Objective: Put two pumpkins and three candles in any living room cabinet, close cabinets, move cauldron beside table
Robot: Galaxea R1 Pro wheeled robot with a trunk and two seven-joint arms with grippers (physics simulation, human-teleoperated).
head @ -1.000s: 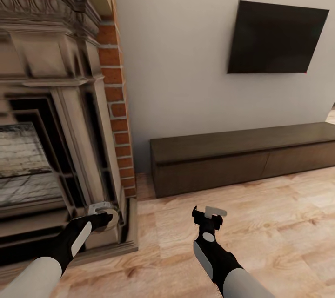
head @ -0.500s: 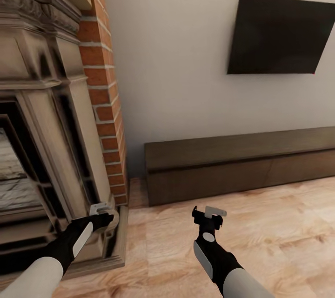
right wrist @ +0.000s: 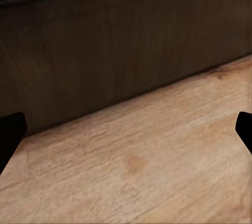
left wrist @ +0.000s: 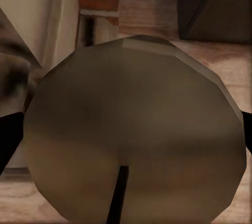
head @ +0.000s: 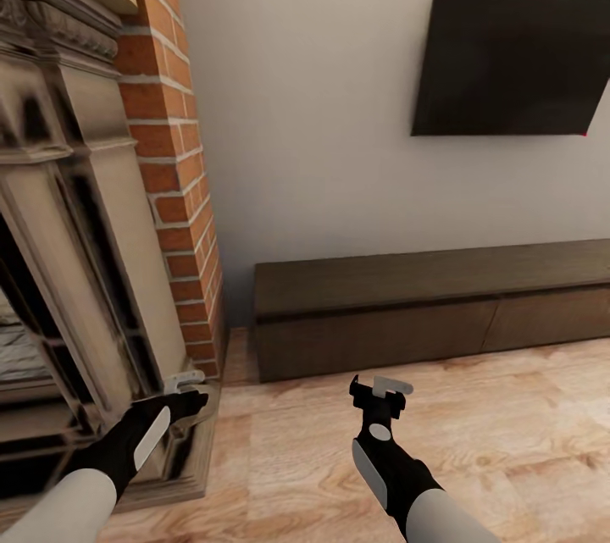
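My left gripper is shut on a candle, low down beside the fireplace base. In the left wrist view the candle is a wide, pale flat disc with a dark wick line, between the dark fingers. My right gripper hangs open and empty over the plank floor, facing the cabinet. This long, low dark-brown unit stands against the wall with its drawers shut. In the right wrist view the cabinet front is close ahead. The pumpkins, cauldron and table are out of view.
A stone fireplace with a red brick column rises at the left, its plinth beside my left arm. A black TV hangs on the wall above the cabinet. Light wood floor stretches out in front of the cabinet.
The whole view has swung right and moved closer: the fireplace slid left and the cabinet's left end moved farther from the centre. Both arms keep the same pose, with the candle still held.
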